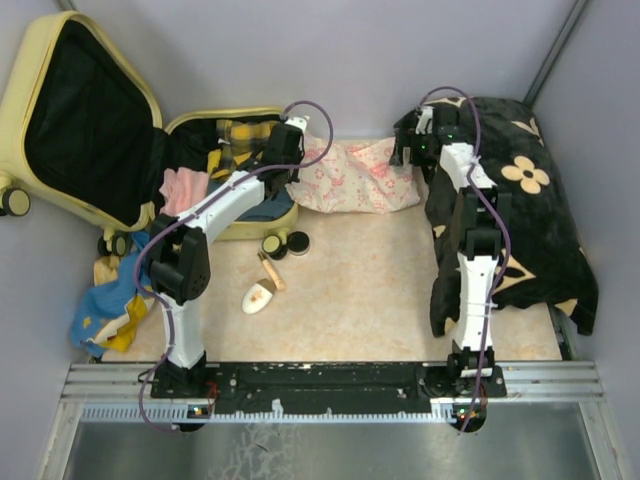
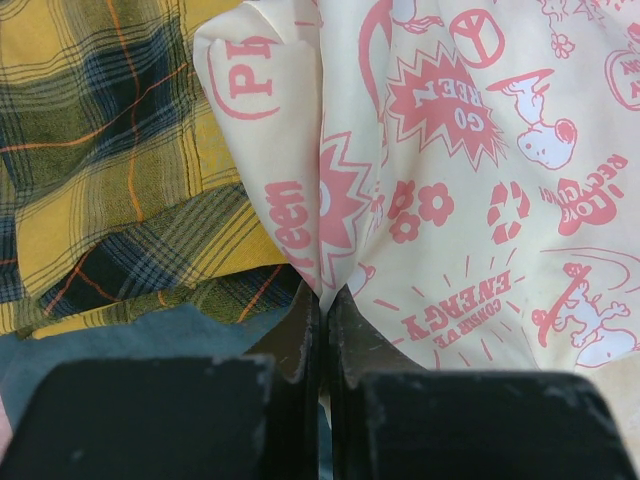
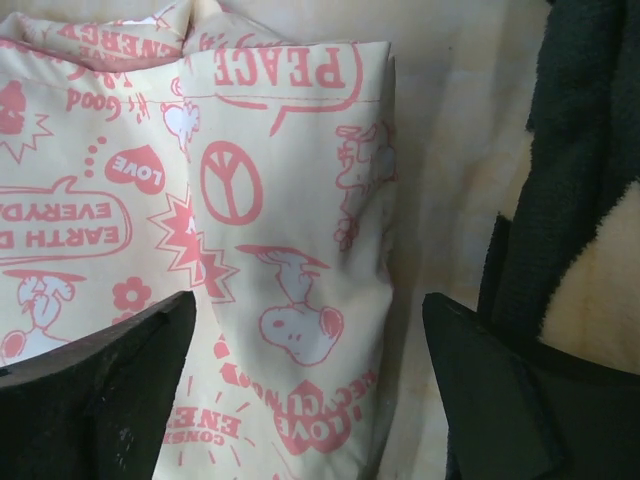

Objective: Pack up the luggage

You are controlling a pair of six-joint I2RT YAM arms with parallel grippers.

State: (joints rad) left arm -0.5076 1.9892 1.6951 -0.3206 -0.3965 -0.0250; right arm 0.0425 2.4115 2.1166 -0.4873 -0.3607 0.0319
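Left gripper pinching cloth edge, jaws together on it, shirt beside. Right gripper hanging apart, straddling cloth corner, blanket just right. Luggage lying open below and left of left gripper. Risks: thin pinch slipping out; right finger snagging blanket.

1. We see a beige table.
2. At its far left lies the open luggage, lid tilted up.
3. A cream cloth with pink print lies at the far middle.
4. A black flowered cloth covers the right side.
5. A white brush lies near the middle, and a blue and yellow cloth at the left edge.
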